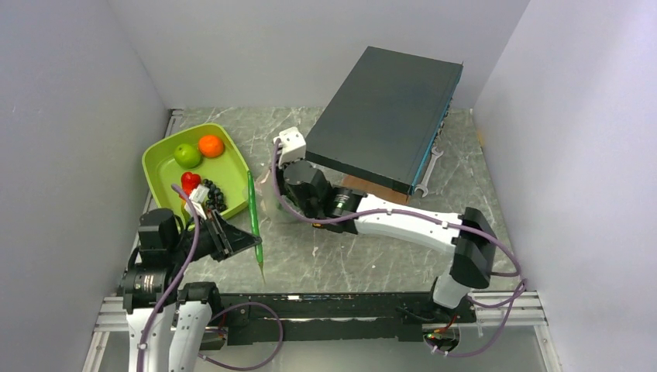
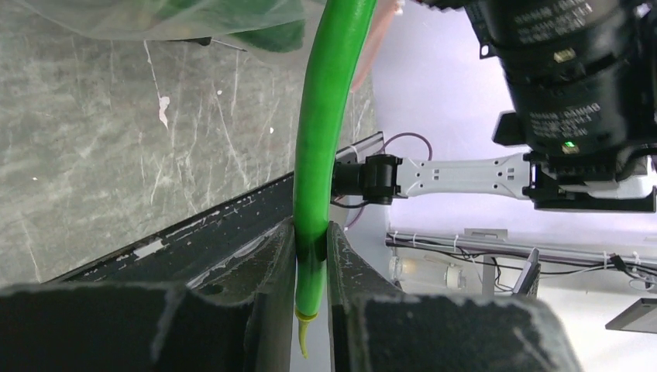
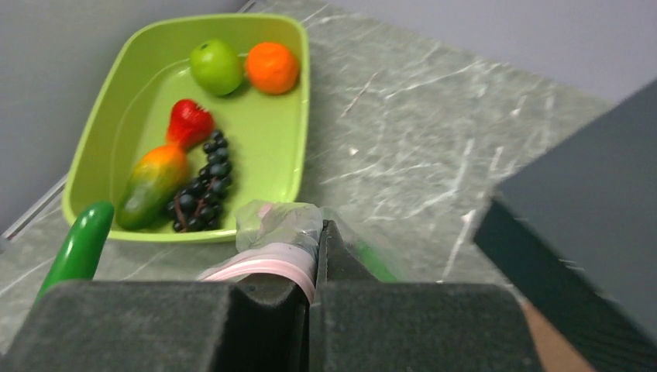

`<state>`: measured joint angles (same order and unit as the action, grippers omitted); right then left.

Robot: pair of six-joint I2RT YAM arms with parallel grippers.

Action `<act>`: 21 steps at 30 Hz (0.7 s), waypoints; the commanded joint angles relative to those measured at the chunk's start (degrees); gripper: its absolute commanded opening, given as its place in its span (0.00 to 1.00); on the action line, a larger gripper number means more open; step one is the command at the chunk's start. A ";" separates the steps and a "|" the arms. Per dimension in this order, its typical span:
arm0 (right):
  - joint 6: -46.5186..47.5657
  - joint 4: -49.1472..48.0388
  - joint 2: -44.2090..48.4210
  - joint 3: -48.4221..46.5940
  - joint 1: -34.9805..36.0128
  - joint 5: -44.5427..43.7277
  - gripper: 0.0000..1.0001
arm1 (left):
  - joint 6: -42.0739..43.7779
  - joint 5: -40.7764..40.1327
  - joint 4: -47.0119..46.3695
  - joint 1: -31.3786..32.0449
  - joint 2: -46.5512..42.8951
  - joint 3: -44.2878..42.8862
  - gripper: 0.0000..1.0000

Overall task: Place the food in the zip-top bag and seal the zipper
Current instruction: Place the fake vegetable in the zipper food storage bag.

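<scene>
My left gripper [image 1: 252, 242] [image 2: 311, 240] is shut on a long green toy pepper [image 1: 255, 217] [image 2: 321, 116] near its stem end. The pepper points away toward the zip-top bag [image 2: 194, 19], where some green shows through the plastic. My right gripper [image 1: 273, 198] [image 3: 318, 232] is shut on the bag's pink zipper strip [image 3: 267, 267] and holds the crumpled clear mouth [image 3: 279, 221] up. The lime-green tray [image 1: 232, 151] [image 3: 124, 108] holds a green apple [image 3: 216, 66], an orange [image 3: 271, 67], a red strawberry [image 3: 190, 122], a yellow-red fruit [image 3: 153, 184] and black grapes [image 3: 203, 186].
A large dark box [image 1: 387, 116] lies tilted at the back right, propped on a brown block [image 1: 372, 190]. A wrench [image 1: 430, 167] lies by its right edge. Grey walls close in the left, back and right sides.
</scene>
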<state>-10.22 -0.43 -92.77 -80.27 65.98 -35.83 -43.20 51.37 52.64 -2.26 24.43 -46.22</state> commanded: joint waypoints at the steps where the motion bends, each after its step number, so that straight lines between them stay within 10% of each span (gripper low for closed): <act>1: -6.17 -6.39 -4.54 -1.22 0.04 7.63 0.00 | -2.15 3.46 1.18 0.03 -5.16 1.55 0.00; 21: 5.36 -5.77 -6.73 -8.64 9.70 -6.51 0.00 | -7.90 12.53 2.86 0.07 -10.74 10.13 0.00</act>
<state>-10.46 -0.30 -102.02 -87.09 72.97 -37.36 -46.04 60.75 61.01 -2.26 14.04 -37.06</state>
